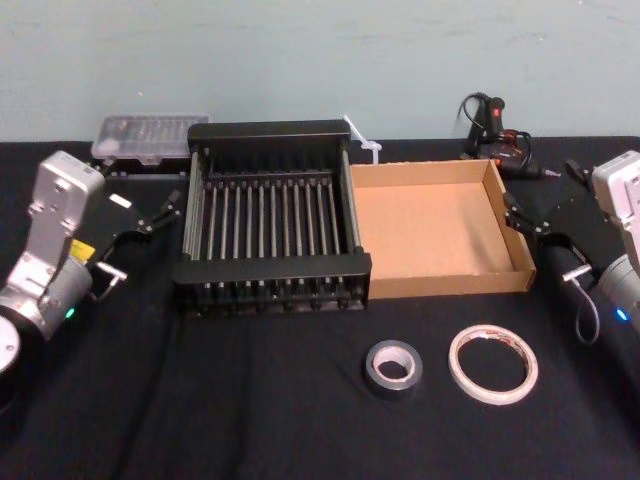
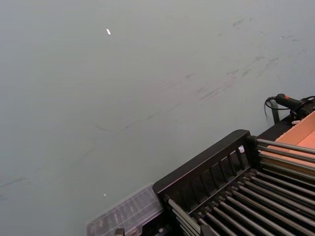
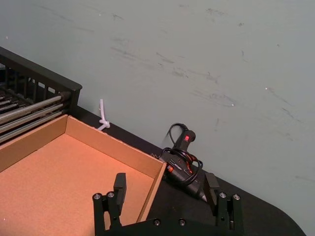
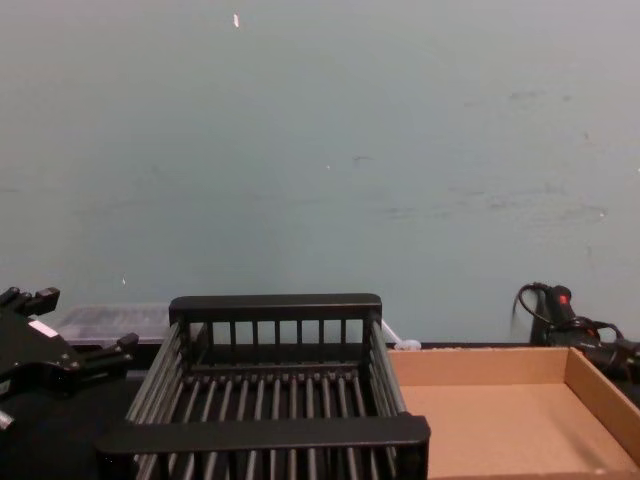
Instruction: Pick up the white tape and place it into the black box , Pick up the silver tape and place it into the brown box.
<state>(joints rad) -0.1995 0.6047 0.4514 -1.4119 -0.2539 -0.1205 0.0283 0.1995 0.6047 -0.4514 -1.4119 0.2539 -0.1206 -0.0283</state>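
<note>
Lying near the right hand, white tape sits untouched.

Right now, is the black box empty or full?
Empty. Only bare slats show inside the black box; the white tape and silver tape lie on the table before it.

Head cam looks down, chest cam low; both share black box w/ wrists.

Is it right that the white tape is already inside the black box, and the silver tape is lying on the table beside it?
Not quite. The white tape is not in the black box; the head view shows it lying flat on the black table in front of the brown box. The rest holds: the silver tape lies on the table just to its left. Both boxes have nothing in them.
</note>
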